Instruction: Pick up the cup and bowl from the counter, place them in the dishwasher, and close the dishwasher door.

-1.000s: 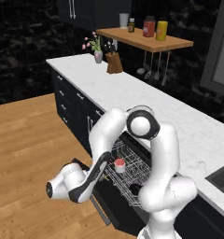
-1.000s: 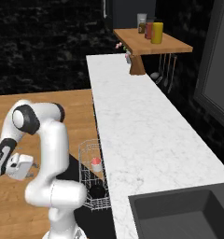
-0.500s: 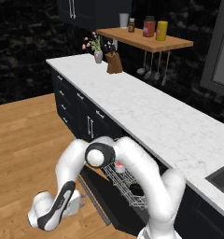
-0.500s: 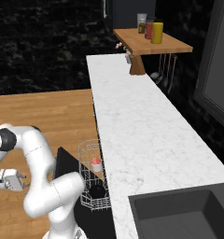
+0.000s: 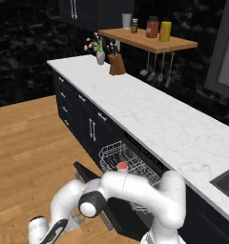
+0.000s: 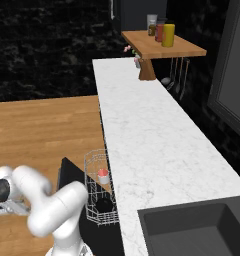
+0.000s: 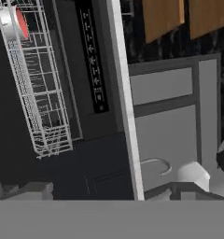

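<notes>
Gripper: low near the floor, at the end of the arm point(image 5: 121, 188) folded down in front of the open door; the fingers were not clear in any view, but the jaws stood wide apart with nothing in them.
Dishwasher door point(image 6: 68, 176): dropped open on its bottom hinge, a flat black panel lying out over the wooden floor point(image 5: 30, 143).
Handling of the door: by my judgement stiff and fairly heavy, swinging only about its hinge; best taken from under the free outer edge or by its bar handle (the handle itself I could not make out), then pushed up and in.
Rack point(image 5: 117, 158): white wire, pulled out over the door.
Cup point(image 6: 103, 175): standing in the rack, red top showing; also seen in the hand view point(image 7: 13, 23).
Bowl point(image 6: 105, 204): a dark round shape lower in the rack, seemingly the bowl, near the cup.
Dishwasher point(image 7: 93, 65): black cavity under the counter.
Counter point(image 5: 154, 112): white marble slab.
Task state: only the door appeared left to shut.
</notes>
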